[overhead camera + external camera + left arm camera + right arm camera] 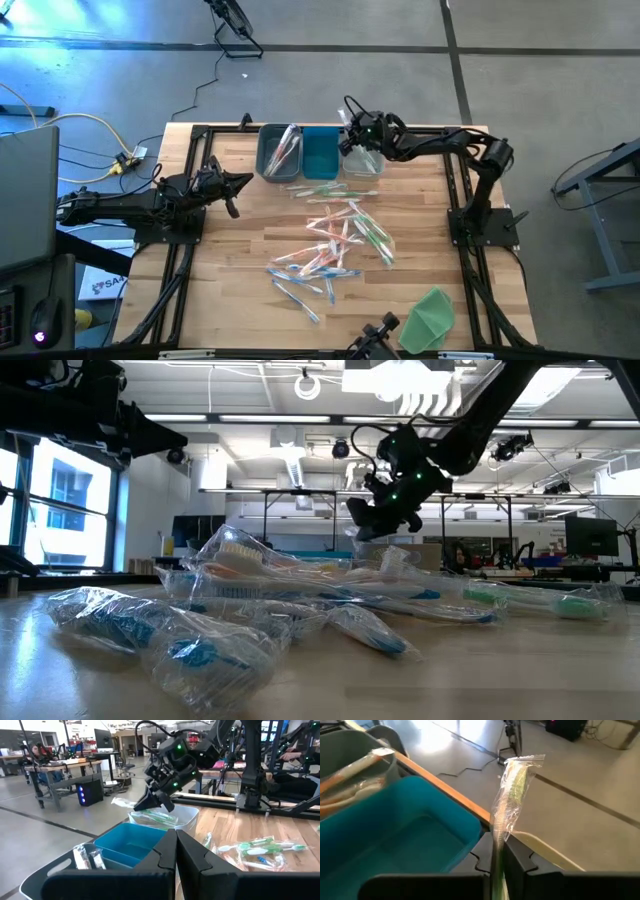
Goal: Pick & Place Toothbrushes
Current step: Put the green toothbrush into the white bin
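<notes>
Toothbrushes (335, 240), slim plastic sticks in pink-orange, light blue and green, each sealed in a crinkly clear wrapper, lie scattered over the pale wooden table (240, 270), on the near side of the blue bin (321, 152), which serves as landmark.

Well to the left of the blue bin, the left gripper (243, 181) hovers over bare wood with its 2 dark fingers pressed together and nothing between them.

Touching the blue bin's left wall stands a grey bin (272, 155), rounded at the corners, holding several wrapped brushes with orange handles that lean against its rim. The blue bin itself is a smooth, square-sided plastic tub; its inside shows no brushes in the wrist views.

Just right of the blue bin sits a clear bin (362, 163) with green-handled brushes inside. Above it, the right gripper (347, 133) is clamped on 1 wrapped green toothbrush (512, 790), whose cellophane end sticks up past the fingertips.

Far from the blue bin, at the table's near right corner, lies a flat green sheet (430, 318) with folded, angular edges.
</notes>
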You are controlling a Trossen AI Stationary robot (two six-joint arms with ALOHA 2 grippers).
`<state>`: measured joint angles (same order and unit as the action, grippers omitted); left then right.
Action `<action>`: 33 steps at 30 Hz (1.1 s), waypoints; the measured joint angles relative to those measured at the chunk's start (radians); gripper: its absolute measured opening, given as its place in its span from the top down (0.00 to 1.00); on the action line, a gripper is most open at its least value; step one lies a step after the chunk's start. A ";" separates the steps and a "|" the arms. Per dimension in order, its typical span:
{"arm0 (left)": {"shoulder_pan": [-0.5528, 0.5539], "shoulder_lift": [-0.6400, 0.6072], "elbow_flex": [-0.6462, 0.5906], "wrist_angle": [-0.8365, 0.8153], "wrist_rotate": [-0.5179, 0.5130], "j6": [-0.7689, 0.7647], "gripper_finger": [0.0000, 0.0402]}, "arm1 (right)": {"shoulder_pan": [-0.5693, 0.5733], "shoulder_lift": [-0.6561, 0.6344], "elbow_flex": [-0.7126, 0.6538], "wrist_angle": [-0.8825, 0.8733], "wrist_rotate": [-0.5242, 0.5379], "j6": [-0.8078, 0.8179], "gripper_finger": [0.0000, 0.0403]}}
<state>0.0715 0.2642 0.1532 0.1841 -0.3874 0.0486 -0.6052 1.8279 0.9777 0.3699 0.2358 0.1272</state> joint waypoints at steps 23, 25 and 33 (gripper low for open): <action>0.000 0.000 0.000 0.000 0.000 -0.001 1.00 | -0.010 -0.001 -0.001 -0.068 0.125 0.011 0.97; 0.000 0.000 0.000 0.000 0.000 -0.001 1.00 | -0.010 -0.001 -0.001 -0.071 0.125 0.011 0.97; 0.000 0.000 0.000 0.000 0.000 -0.001 1.00 | -0.010 -0.001 -0.001 -0.082 0.132 0.033 0.96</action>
<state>0.0719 0.2642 0.1532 0.1844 -0.3874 0.0479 -0.6155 1.8267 0.9768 0.2877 0.3682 0.1599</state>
